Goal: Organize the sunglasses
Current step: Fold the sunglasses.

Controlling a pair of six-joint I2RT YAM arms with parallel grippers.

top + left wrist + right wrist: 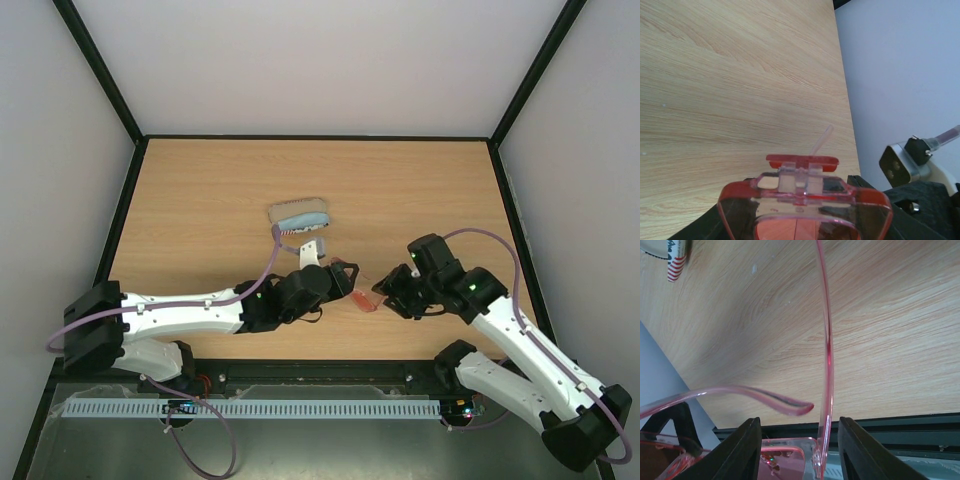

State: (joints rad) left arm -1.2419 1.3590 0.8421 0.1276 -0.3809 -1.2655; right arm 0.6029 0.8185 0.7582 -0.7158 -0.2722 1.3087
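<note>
Left gripper point(340, 278) pinches the sunglasses point(365, 298) by their front; right gripper point(800, 422) stands spread around one temple arm point(829, 365), close to the near edge of the table point(420, 190), bare wood beyond.

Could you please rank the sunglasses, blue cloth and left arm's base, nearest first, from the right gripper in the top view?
1. sunglasses: just left of the right gripper.
2. blue cloth: mid-table, farther back.
3. left arm's base: near edge, far left.
</note>
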